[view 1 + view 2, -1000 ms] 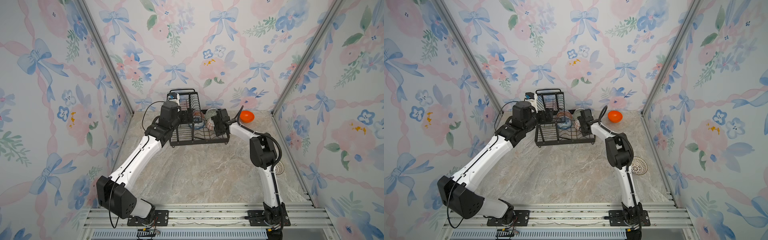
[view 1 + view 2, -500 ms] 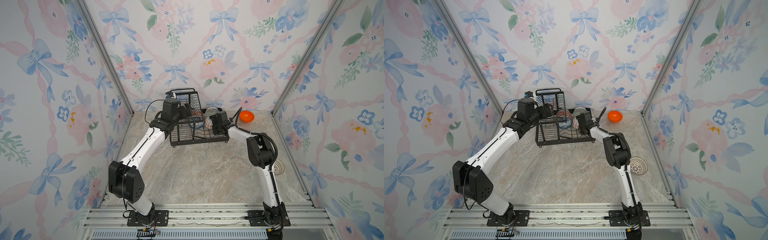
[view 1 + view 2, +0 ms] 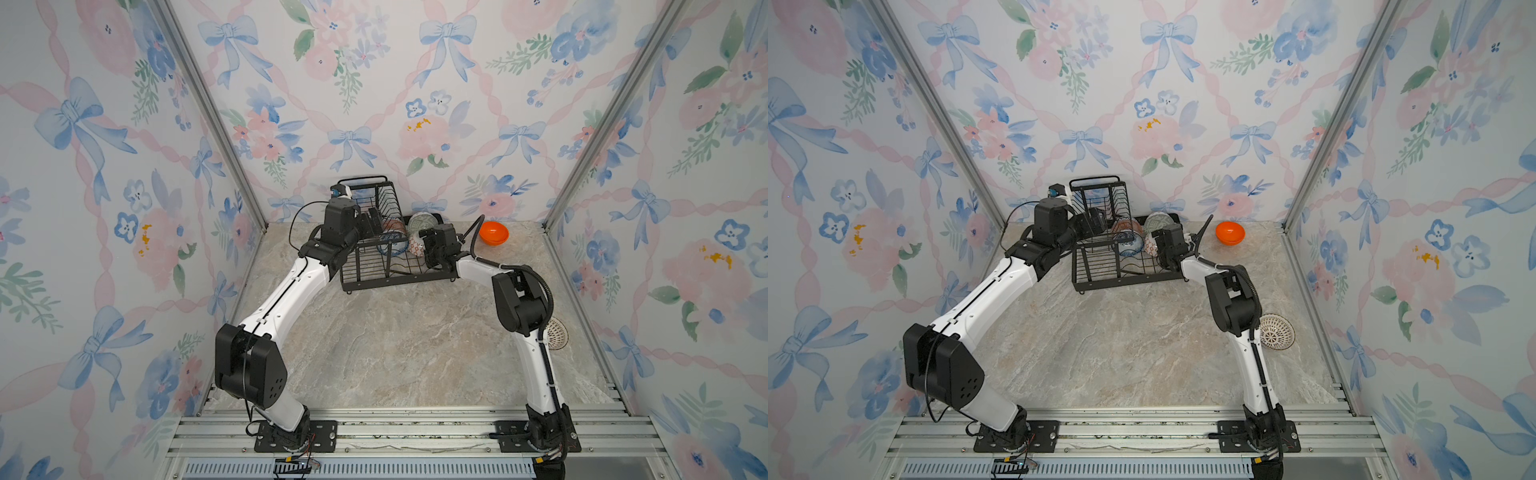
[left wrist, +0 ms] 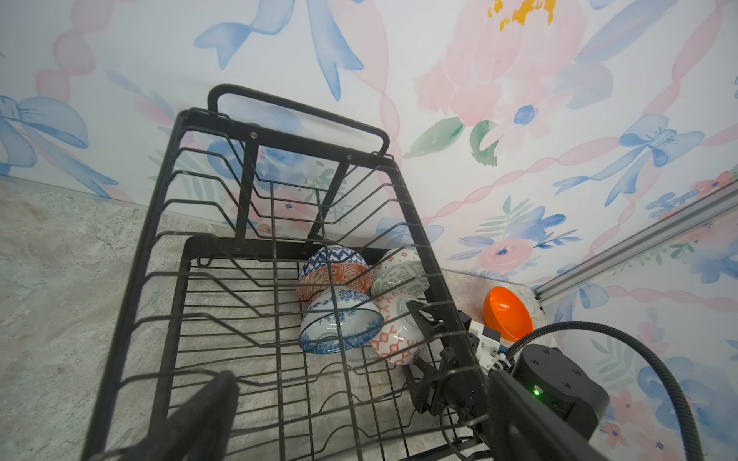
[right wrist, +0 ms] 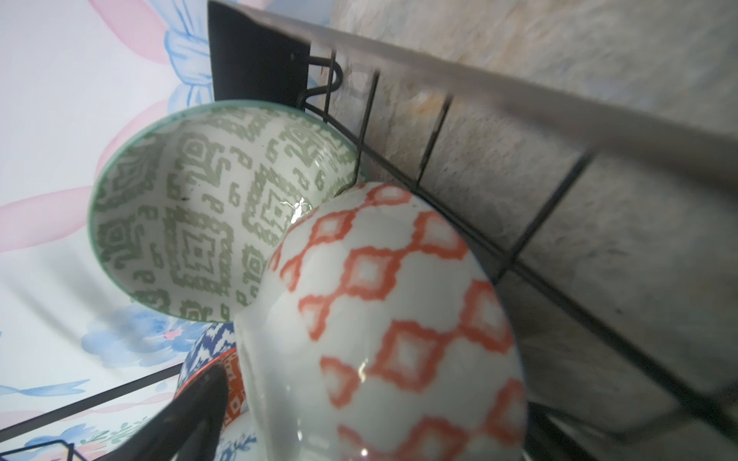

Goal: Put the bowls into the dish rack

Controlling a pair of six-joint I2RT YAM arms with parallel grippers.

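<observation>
The dish rack (image 4: 279,223) is thin black metal wire with a dull, matt coating. The bowls in it look like glazed ceramic. The orange-white patterned bowl (image 5: 399,319) and the grey-green patterned bowl (image 5: 191,207) are smooth with bright glints, as is the blue floral bowl (image 4: 339,323). The plain orange bowl (image 3: 493,232) is evenly glossy. The tabletop (image 3: 395,345) has a veined stone look and a low sheen. The arm shells (image 3: 286,291) are smooth white plastic with matt black joints. The front rails (image 3: 415,424) are bare ribbed metal, and the walls (image 3: 374,104) are printed and matt.
</observation>
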